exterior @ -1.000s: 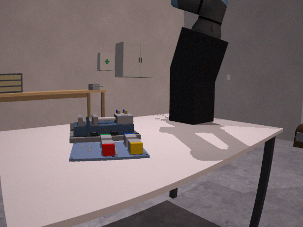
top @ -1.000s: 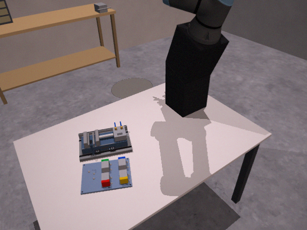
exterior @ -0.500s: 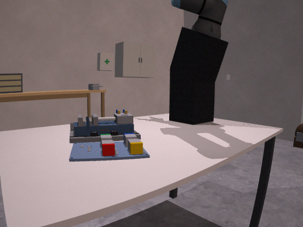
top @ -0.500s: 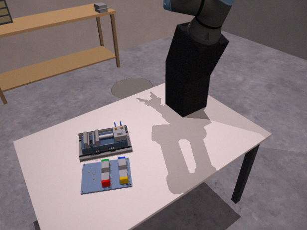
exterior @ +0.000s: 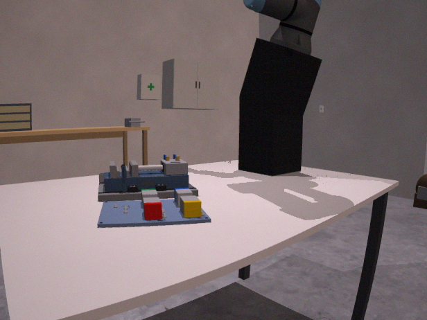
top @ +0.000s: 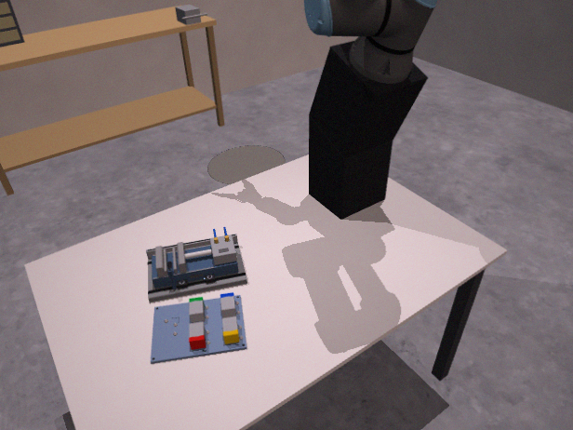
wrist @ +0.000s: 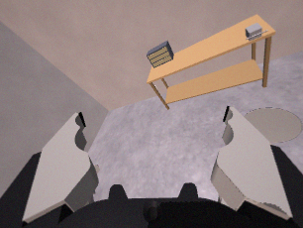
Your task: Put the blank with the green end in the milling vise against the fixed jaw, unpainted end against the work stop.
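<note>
Green-ended blank well off the line of the fingers

The grey rectangular blank with the green end lies on the flat blue plate, toward the table's left corner in the top view and inboard of its left edge. The grey and dark-blue milling vise stands just beside the plate, nearer the far edge. The pedestal, a black angular column, stands at the right part of that far edge.

The two-jaw gripper is wide open and has hold of nothing. It looks out over the floor to the wooden bench; neither table nor blank is in its sight. The blank thus probably lies below and behind its aim, so the coming move should be a swing back over the table and a turn downward.

The blank's long axis runs from the vise side toward the near edge, green end to the vise, the grey blank with the red end in line behind it. That axis looks roughly parallel to the faces of the fixed jaw, so the fingers should probably close across the long sides, with little turning afterwards.
</note>
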